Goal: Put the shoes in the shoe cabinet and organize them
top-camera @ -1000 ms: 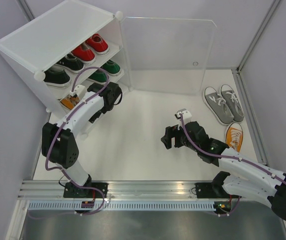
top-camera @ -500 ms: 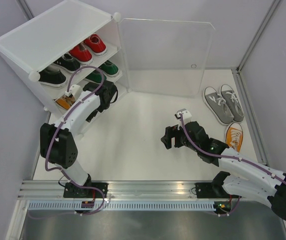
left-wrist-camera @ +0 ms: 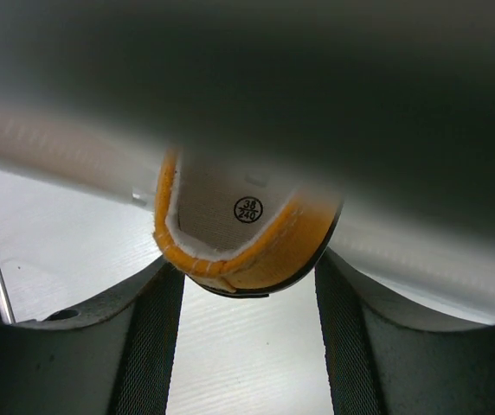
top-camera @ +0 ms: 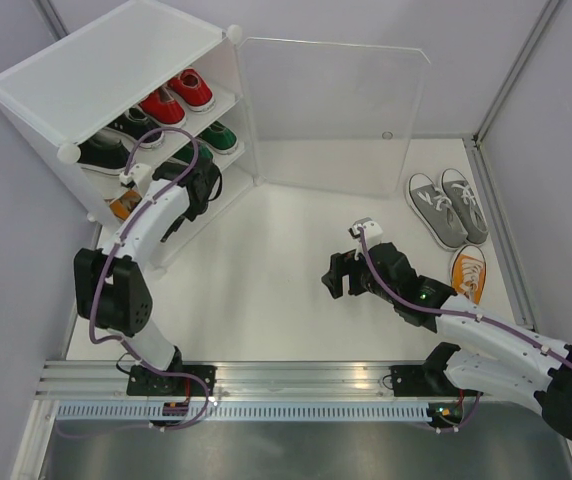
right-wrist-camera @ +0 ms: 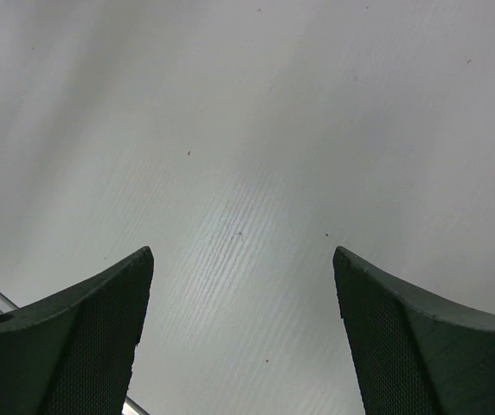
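Left gripper (left-wrist-camera: 247, 275) pinches orange canvas sneaker (left-wrist-camera: 241, 226), likely light and pliable, at its heel; right gripper (right-wrist-camera: 243, 252) gapes empty.

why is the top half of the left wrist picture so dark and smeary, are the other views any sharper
Left wrist: something close and out of focus darkens the top, yet the orange shoe heel below shows its size stamp clearly. Right wrist: evenly lit, soft bright patch on the table, right end effector crisp. Top external: sharp throughout.
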`<control>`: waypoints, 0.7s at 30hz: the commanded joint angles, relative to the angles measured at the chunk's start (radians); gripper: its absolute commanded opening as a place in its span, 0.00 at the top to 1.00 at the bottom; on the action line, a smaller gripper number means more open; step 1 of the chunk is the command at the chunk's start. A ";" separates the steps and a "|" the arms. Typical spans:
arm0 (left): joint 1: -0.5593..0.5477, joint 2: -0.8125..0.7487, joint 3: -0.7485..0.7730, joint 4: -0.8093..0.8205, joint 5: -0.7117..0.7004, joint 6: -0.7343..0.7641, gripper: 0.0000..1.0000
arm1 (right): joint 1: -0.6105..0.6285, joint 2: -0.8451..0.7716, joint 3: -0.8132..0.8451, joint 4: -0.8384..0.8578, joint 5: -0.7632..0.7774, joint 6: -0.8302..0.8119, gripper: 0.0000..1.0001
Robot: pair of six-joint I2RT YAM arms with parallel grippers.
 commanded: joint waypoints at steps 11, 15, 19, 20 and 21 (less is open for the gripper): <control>0.043 -0.146 -0.172 0.157 -0.079 0.324 0.66 | -0.003 0.005 -0.014 0.047 -0.026 -0.008 0.12; 0.053 -0.129 -0.170 0.204 -0.076 0.376 0.59 | -0.003 -0.005 -0.019 0.047 -0.027 -0.008 0.12; 0.057 -0.127 -0.161 0.212 -0.047 0.384 0.44 | -0.003 -0.002 -0.019 0.047 -0.028 -0.009 0.12; 0.057 -0.132 -0.167 0.212 -0.030 0.378 0.41 | -0.003 -0.003 -0.019 0.047 -0.030 -0.009 0.12; 0.057 -0.141 -0.171 0.212 -0.020 0.368 0.34 | -0.003 -0.002 -0.019 0.047 -0.031 -0.008 0.12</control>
